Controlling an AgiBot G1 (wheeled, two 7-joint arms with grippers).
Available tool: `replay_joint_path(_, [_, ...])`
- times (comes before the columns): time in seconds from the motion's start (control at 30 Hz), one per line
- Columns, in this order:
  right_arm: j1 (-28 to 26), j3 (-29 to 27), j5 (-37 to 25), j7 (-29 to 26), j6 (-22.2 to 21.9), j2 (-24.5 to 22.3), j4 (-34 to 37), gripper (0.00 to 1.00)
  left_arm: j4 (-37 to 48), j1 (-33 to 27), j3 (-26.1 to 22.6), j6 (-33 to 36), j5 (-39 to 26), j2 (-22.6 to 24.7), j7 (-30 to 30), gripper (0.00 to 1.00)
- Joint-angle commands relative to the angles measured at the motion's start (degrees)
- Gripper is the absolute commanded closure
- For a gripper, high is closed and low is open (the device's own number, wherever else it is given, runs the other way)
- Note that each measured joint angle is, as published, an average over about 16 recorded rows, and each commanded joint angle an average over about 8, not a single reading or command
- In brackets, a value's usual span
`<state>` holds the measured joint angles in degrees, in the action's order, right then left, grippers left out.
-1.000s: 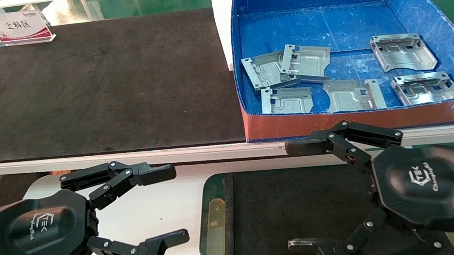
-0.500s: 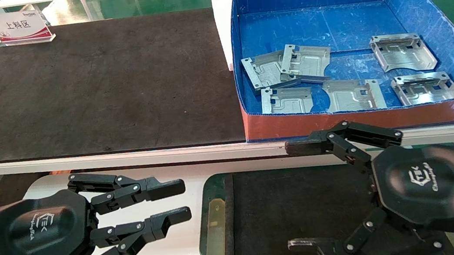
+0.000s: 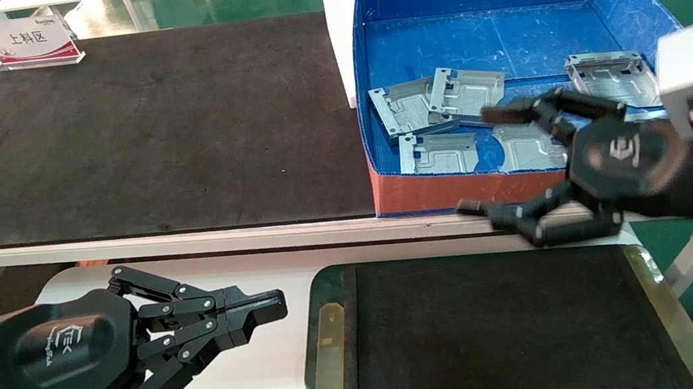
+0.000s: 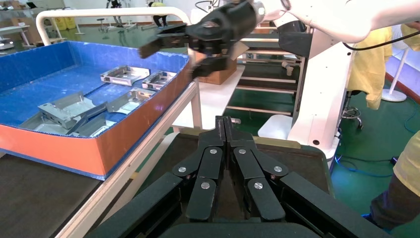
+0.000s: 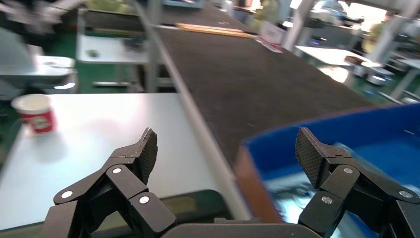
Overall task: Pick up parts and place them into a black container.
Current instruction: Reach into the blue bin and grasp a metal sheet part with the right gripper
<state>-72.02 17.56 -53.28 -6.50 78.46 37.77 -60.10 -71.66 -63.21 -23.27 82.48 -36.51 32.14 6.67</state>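
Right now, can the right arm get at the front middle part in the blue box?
Probably yes. The right tool is open, raised over the box's red front wall, and the part lies flat beneath it with nothing stacked on it.

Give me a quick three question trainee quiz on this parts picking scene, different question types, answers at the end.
1. True or false: the black container already holds a part.
2. How many parts lie in the blue box?
3. Which claw is open? A: left claw B: right claw

Key: 1 false; 2 six, one largely hidden behind the right claw; 3 B, over the box's red front edge, while the left is shut beside the container.
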Motion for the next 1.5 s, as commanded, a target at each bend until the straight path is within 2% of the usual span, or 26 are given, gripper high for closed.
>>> replay_joint_path(0.03, [-1.77,0.41,-1.78,0.73,-0.9,0.74,2.7,0.0,0.0,0.0,0.0,0.0,0.0,0.0,0.0,1.0])
replay_joint_path(0.53, [-18.94,4.08,-12.44,8.71,-7.49,8.9,34.72,0.0,0.0,0.0,0.0,0.0,0.0,0.0,0.0,1.0])
replay_joint_path(0.8, [-25.5,4.84,-14.9,11.41,-14.43,13.17,47.92,0.0,0.0,0.0,0.0,0.0,0.0,0.0,0.0,1.0])
replay_joint_path(1.0, [-28.75,5.85,-16.83,10.67,-20.95,15.79,54.75,0.0,0.0,0.0,0.0,0.0,0.0,0.0,0.0,1.0])
replay_joint_path(1.23, [-31.82,8.76,-21.15,6.18,-27.93,18.01,60.22,0.0,0.0,0.0,0.0,0.0,0.0,0.0,0.0,1.0])
replay_joint_path(1.5, [-33.82,11.01,-24.4,0.77,-30.65,19.16,62.58,0.0,0.0,0.0,-0.01,0.0,0.0,0.0,0.0,1.0])
